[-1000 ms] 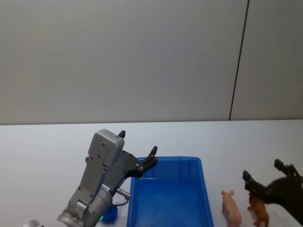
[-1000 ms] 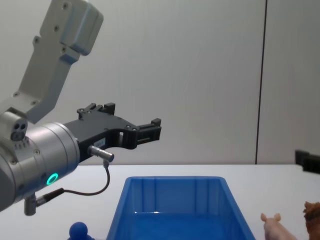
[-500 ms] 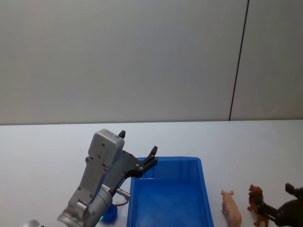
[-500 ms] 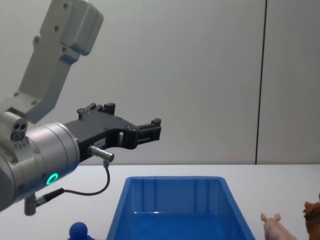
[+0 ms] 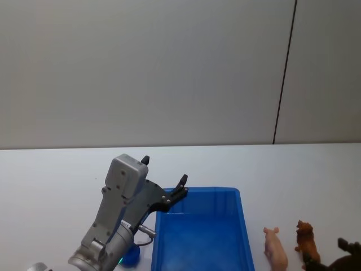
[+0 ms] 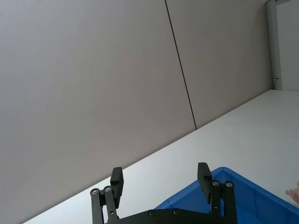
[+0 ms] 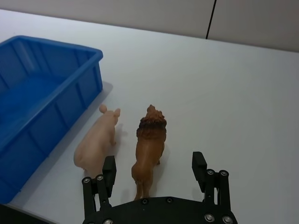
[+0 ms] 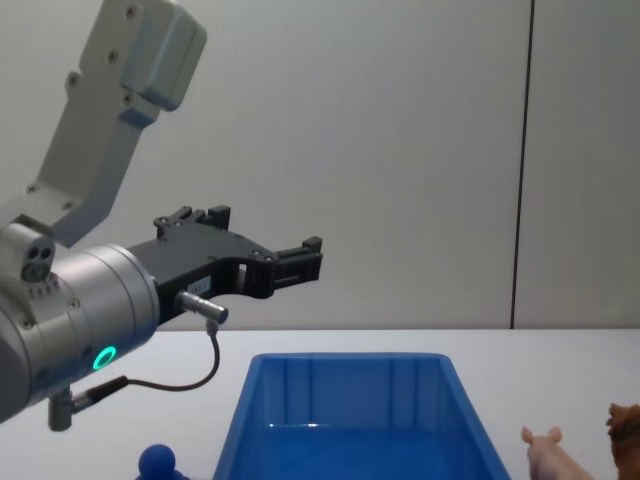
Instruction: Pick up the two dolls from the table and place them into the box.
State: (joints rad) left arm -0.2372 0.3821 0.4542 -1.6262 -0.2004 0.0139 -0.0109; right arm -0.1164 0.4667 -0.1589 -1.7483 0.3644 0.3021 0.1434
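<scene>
Pale pink pig [image 5: 275, 249] and reddish-brown maned lion [image 5: 306, 241] both stand upright on the white table [image 5: 62, 175] off to my right, side by side, close but not touching, heads pointing away from me. The pig is between the lion and the blue box [image 5: 214, 191], near the box's right wall. The box rests flat with its open top up, showing ribbed inner walls.
</scene>
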